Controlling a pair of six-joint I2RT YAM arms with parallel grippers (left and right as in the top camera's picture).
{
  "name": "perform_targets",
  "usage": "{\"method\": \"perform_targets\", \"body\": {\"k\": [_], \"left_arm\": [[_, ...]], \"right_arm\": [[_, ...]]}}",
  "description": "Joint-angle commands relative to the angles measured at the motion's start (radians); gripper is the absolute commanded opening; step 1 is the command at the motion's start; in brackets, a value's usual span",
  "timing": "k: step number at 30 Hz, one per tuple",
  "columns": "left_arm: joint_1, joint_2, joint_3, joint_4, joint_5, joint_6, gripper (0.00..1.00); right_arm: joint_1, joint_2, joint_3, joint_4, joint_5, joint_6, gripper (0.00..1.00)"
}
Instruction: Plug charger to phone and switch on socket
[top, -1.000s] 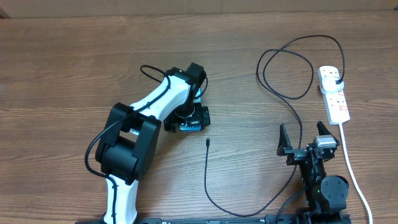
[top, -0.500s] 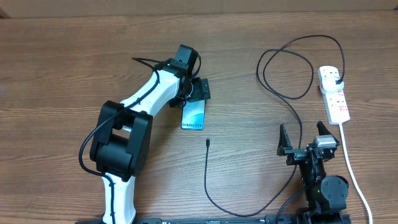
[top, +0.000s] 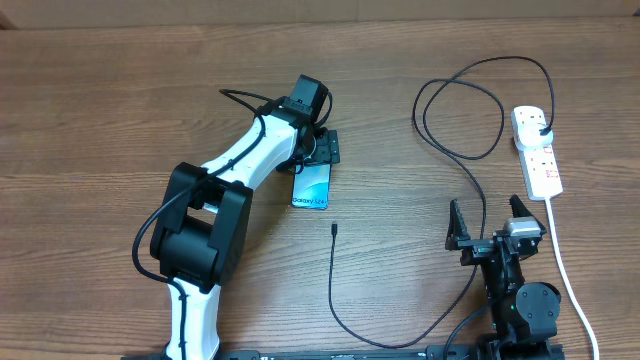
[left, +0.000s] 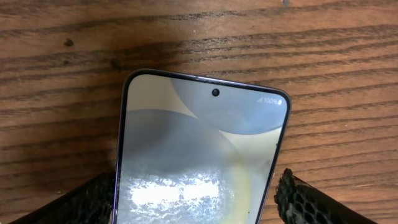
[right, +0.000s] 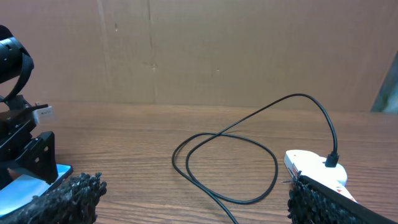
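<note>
1. Since a second ago the left gripper (top: 318, 155) has drawn back from over the phone (top: 311, 186) toward the far side of the counter (top: 100, 100), so most of the light blue screen is now uncovered. The right arm, the charger and the socket lie as they did.
2. One phone is on the counter. It lies flat and face up, left of centre, with its "Galaxy S24+" text at the end nearer the robot's base. The left wrist view shows its front camera hole (left: 216, 92) at the other end.
3. The left gripper is spread, with one finger on each side of the phone. A strip of wood shows between the phone's edge and one finger (left: 305, 199), so nothing is pinched.
4. One charger (top: 331, 275) is in view. Its connector tip (top: 334, 229) rests on the bare counter, near the phone's text end but apart from it. The thin black cable runs toward the base, curves right, climbs past the right arm and makes two loose loops. It ends in a black plug (top: 541, 125).
5. One socket (top: 537, 152), a white strip, lies at the right of the counter, well apart from the phone. The plug sits in its far end, and its white cord (top: 565, 270) trails toward the base.
6. The right gripper (top: 487, 222) is spread wide and empty, hovering near the cable and the white cord.
</note>
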Motion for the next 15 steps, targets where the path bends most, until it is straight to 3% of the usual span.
{"method": "perform_targets", "body": {"k": [1,7,15], "left_arm": [[-0.032,0.140,-0.077,-0.024,0.095,0.000,0.88],[-0.029,0.140,-0.077,0.016,0.047,0.000,1.00],[-0.027,0.140,-0.077,0.093,-0.002,0.001,1.00]], "right_arm": [[-0.006,-0.008,-0.011,0.003,0.001,-0.001,1.00],[-0.006,-0.008,-0.011,0.003,0.001,-0.001,1.00],[-0.006,-0.008,-0.011,0.003,0.001,-0.001,1.00]]}}
